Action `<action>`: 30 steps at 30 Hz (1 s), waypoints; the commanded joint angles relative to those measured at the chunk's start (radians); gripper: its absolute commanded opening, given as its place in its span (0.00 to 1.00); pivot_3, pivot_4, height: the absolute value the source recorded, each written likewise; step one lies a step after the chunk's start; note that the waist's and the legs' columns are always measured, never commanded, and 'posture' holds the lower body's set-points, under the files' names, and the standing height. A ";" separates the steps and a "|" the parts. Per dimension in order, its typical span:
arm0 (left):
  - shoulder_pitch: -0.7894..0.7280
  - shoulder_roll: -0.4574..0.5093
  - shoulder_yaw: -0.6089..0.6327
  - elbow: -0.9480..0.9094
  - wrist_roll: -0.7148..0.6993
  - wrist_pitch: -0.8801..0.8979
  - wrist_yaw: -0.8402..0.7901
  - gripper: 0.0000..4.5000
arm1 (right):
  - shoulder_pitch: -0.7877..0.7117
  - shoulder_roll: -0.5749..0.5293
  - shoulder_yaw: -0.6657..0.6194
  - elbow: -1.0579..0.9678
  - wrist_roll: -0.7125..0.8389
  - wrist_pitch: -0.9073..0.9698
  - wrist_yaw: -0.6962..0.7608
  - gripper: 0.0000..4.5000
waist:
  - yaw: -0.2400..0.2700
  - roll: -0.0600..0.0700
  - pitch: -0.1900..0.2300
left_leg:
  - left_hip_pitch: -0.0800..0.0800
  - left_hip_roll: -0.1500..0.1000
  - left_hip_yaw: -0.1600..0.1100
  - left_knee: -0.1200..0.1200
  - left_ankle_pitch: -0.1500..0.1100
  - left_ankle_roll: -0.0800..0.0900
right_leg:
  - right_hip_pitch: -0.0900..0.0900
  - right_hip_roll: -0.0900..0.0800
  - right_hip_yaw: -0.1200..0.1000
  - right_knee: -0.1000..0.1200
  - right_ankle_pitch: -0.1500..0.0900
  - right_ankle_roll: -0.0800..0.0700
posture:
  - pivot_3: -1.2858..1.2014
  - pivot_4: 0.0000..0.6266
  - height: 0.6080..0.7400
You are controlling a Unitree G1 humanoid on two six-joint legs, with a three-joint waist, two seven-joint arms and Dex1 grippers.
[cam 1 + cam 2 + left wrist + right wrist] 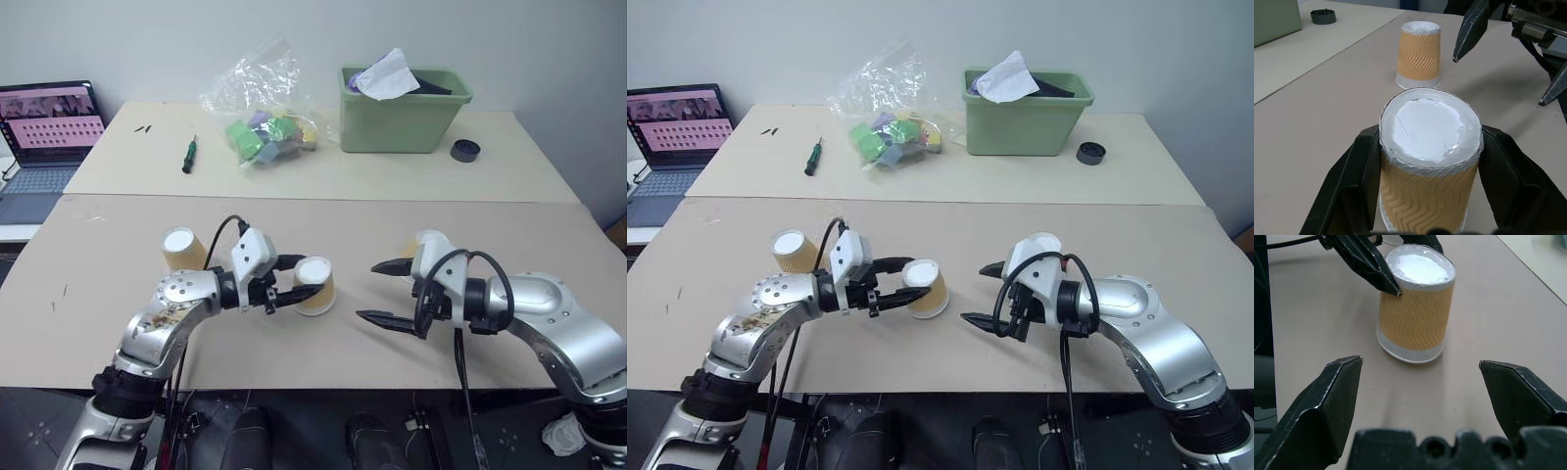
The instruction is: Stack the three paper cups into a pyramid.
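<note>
Three tan ribbed paper cups stand upside down, white bases up, on the near beige table [98,323]. My left gripper [308,278] is shut on the middle cup [317,287], one black finger on each side; the cup tilts slightly, its rim low at the table. A second cup [181,249] stands free to the left, behind my left arm. The third cup [1419,54] stands just behind my right gripper [365,291] and is partly hidden by it in the eye views. That gripper is open with nothing between its fingers and points at the held cup [1415,308] from the right.
On the far table are a green bin [402,125] with paper in it, a clear bag of coloured blocks [263,135], a green screwdriver [188,155] and a black ring [465,150]. A laptop [44,137] sits at the far left.
</note>
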 commanded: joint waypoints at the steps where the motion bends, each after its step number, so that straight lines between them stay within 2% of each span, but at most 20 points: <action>1: -0.043 -0.028 -0.035 0.086 0.061 -0.059 -0.003 0.53 | 0.001 -0.003 -0.045 -0.024 0.003 -0.010 -0.007 1.00 | 0.000 0.000 0.000 | 0.000 0.000 0.000 0.000 0.000 0.000 | 0.000 0.000 0.000 0.000 0.000 0.000 | 0.52 0.24 0.64; 9: -0.084 -0.079 -0.071 0.200 0.128 -0.132 -0.019 0.53 | 0.003 -0.006 -0.062 -0.032 0.005 -0.004 -0.016 1.00 | 0.003 0.000 0.000 | 0.000 0.000 -0.001 0.001 0.000 0.000 | 0.002 0.000 0.000 0.000 0.000 0.001 | 0.52 0.24 0.64; 11: -0.085 -0.082 -0.071 0.199 0.127 -0.137 -0.023 0.75 | 0.006 -0.007 -0.065 -0.030 0.002 -0.007 -0.017 1.00 | 0.004 0.000 0.000 | 0.000 0.000 -0.001 0.002 0.000 0.000 | 0.002 0.000 0.000 0.000 0.000 0.001 | 0.52 0.24 0.64; 14: -0.087 -0.083 -0.062 0.183 0.123 -0.141 -0.032 0.96 | 0.005 -0.004 -0.063 -0.024 -0.004 -0.010 -0.019 1.00 | 0.003 0.000 0.000 | 0.000 0.000 -0.001 0.002 0.000 0.000 | 0.002 0.000 0.000 0.000 0.001 0.001 | 0.52 0.24 0.64; 15: -0.088 -0.082 -0.056 0.172 0.117 -0.133 -0.034 0.99 | 0.004 -0.003 -0.062 -0.023 -0.005 -0.011 -0.019 1.00 | 0.002 0.000 0.000 | 0.000 0.000 -0.001 0.002 0.000 0.000 | 0.002 0.000 0.000 0.000 0.001 0.001 | 0.52 0.24 0.64; 21: -0.105 -0.040 -0.005 0.075 0.062 -0.059 -0.060 0.99 | -0.011 0.003 -0.048 -0.002 -0.011 -0.020 -0.010 1.00 | -0.001 0.000 0.000 | 0.000 0.000 -0.001 0.002 0.000 0.000 | 0.002 0.000 0.000 0.000 0.001 0.001 | 0.52 0.24 0.64; 25: -0.116 0.021 0.027 -0.010 0.025 0.001 -0.084 0.99 | -0.019 0.009 -0.038 0.013 -0.012 -0.029 0.003 1.00 | -0.002 0.000 0.000 | 0.000 0.000 -0.001 0.002 0.000 0.000 | 0.001 0.000 0.000 0.000 0.001 0.001 | 0.52 0.24 0.64; 30: -0.132 0.072 0.089 -0.099 -0.012 0.073 -0.048 0.99 | -0.035 0.029 -0.011 0.039 -0.026 -0.043 0.016 1.00 | -0.001 0.000 0.000 | 0.000 0.000 -0.001 0.002 0.000 0.000 | 0.001 0.000 0.000 0.000 0.000 0.001 | 0.52 0.24 0.64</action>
